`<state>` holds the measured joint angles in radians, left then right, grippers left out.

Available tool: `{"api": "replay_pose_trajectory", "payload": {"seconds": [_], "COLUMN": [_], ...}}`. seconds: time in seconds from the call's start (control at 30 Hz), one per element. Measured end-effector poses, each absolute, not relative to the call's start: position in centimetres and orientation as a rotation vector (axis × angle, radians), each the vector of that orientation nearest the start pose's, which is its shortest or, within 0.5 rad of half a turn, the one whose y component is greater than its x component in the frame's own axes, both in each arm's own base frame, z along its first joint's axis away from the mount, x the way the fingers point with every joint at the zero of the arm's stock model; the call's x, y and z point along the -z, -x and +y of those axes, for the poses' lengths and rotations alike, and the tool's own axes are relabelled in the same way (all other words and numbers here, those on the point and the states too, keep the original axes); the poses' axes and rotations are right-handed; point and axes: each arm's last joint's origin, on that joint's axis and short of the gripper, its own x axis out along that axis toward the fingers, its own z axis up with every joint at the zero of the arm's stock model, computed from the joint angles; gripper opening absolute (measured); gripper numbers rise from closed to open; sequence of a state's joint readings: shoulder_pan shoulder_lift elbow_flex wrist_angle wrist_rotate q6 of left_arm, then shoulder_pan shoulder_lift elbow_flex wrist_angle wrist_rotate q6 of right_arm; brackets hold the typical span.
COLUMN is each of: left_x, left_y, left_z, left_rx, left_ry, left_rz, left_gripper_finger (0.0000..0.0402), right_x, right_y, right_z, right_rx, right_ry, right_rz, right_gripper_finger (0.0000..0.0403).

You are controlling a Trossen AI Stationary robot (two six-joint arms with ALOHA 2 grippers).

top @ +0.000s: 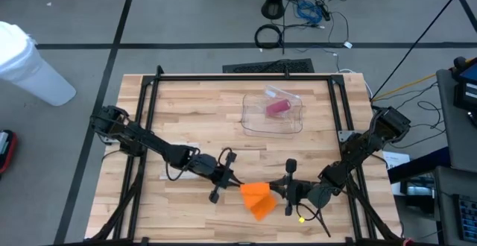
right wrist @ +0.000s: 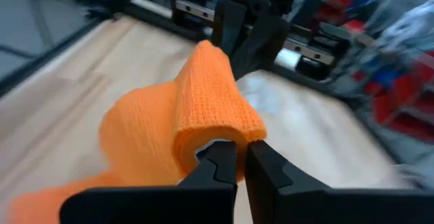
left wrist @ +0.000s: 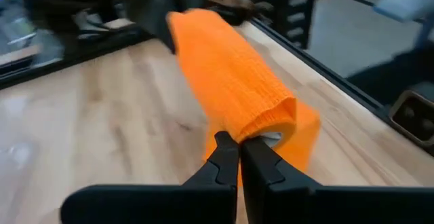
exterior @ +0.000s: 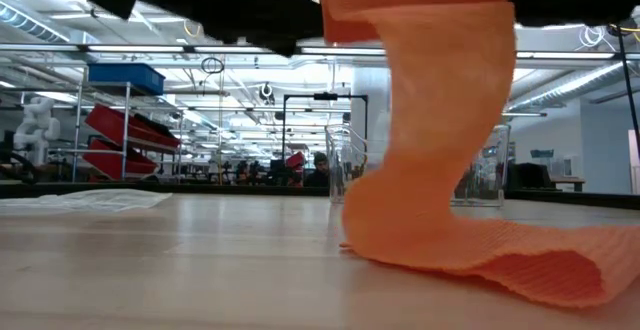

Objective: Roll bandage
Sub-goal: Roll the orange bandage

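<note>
Orange bandage [top: 257,198] roll is clenched at opposite ends by left hand [top: 233,183] and right hand [top: 279,188], held up so the tail below hangs to desk [top: 186,112] for winding

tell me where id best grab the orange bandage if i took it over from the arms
Probably by the two ends of the rolled part of the orange bandage, coming in along its axis from either side. The roll hangs level above the table, with the left hand shut on one end and the right hand shut on the other. The loose tail droops to the wood and would just slip.
</note>
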<state>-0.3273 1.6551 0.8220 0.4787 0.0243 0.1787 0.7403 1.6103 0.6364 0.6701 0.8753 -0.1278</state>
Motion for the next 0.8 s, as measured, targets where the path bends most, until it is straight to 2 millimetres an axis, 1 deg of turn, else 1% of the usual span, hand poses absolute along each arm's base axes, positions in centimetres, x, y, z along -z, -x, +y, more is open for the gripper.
{"api": "replay_pose_trajectory", "payload": {"seconds": [0.13,0.2,0.27,0.43,0.6,0.8], "left_x": [-21.7,-22.4,-22.7,-22.5,-22.4,-22.8], "left_y": [-31.3,-30.8,-30.5,-30.3,-30.0,-29.5], "left_z": [-10.6,-10.4,-10.5,-11.3,-11.9,-12.7], "left_rx": [0.307,0.268,0.269,0.287,0.244,0.252], "left_ry": [-0.203,-0.203,-0.205,-0.213,-0.249,-0.321], "left_rz": [0.312,0.312,0.305,0.314,0.314,0.290], "left_gripper_finger": [0.0018,0.0030,0.0042,0.0063,0.0068,0.0068], "right_x": [-18.0,-18.2,-18.3,-18.9,-20.5,-22.6], "right_y": [-23.1,-23.0,-22.9,-22.9,-22.1,-21.0], "right_z": [19.4,19.4,19.6,19.6,20.0,19.9], "right_rx": [0.190,0.207,0.190,0.197,0.163,-0.011], "right_ry": [0.388,0.414,0.441,0.447,0.414,0.334], "right_rz": [0.169,0.158,0.149,0.109,0.057,0.010], "right_gripper_finger": [0.0002,0.0001,0.0001,0.0001,0.0000,0.0000]}}
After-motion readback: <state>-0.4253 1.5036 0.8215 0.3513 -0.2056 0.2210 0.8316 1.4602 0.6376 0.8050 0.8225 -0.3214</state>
